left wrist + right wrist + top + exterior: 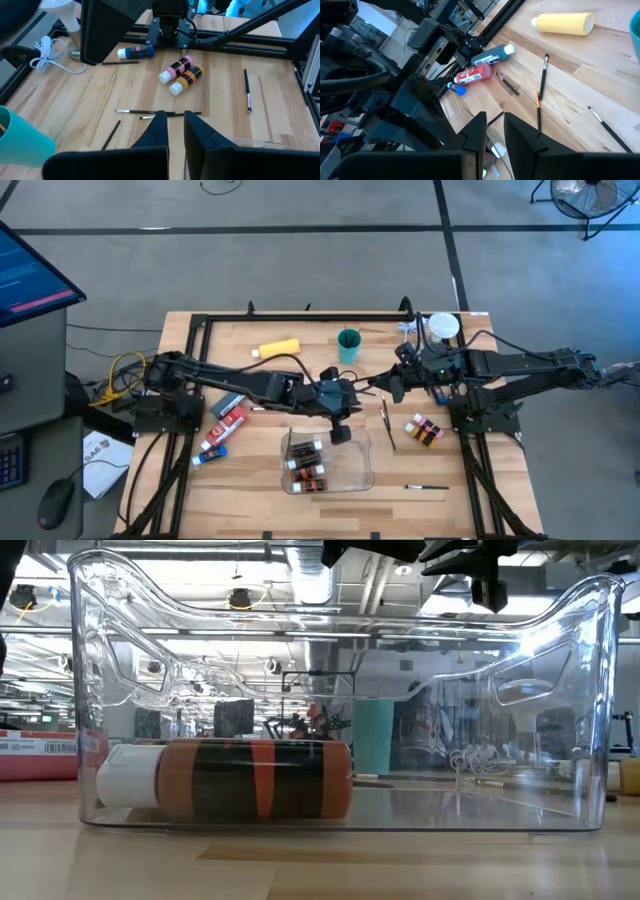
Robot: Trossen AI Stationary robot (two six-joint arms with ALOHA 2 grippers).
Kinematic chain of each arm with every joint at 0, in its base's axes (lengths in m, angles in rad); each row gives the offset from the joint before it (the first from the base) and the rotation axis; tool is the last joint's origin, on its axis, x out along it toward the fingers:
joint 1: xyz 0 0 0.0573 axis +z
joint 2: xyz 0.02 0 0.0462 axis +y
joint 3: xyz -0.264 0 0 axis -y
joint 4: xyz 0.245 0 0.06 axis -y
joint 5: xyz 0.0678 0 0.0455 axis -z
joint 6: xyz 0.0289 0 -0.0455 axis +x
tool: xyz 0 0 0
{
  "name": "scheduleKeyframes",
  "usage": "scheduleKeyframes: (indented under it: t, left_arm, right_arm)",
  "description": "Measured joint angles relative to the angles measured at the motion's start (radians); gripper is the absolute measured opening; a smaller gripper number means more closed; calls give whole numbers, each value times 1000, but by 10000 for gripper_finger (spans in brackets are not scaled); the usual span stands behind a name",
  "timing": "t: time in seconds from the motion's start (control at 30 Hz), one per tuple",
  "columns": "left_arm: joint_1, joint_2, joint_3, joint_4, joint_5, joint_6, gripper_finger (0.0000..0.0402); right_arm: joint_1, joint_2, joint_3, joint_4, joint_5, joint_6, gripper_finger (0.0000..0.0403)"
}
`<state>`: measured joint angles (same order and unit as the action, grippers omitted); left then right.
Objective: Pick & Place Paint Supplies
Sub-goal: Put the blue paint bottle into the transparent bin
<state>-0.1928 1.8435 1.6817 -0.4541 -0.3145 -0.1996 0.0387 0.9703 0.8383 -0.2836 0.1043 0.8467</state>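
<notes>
Wooden bench (250, 490), paint supplies partly sorted.

Near edge, centre: clear tray (362, 470) holding small bottles (306, 465) lying flat; one loose brush (427, 487) toward the near right corner. Just behind the tray, left gripper (340, 428) hangs above its rim, fingers a narrow gap apart, empty. Mid-bench: tubes (225, 425) by the left edge, two bottles (424, 429) by the right, brushes (386, 423) between. Right gripper (396, 388) hovers there, fingers slightly parted, holding nothing. Far edge: yellow bottle (277, 349) and teal cup (348, 345).
</notes>
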Motion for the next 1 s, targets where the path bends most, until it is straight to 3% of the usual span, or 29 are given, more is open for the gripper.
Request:
scheduleKeyframes:
  t: [1.0]
  left_arm:
    - [0, 0, 0, 17, -13, 0, 1]
  right_arm:
    - [0, 0, 0, 0, -1, 0, 61]
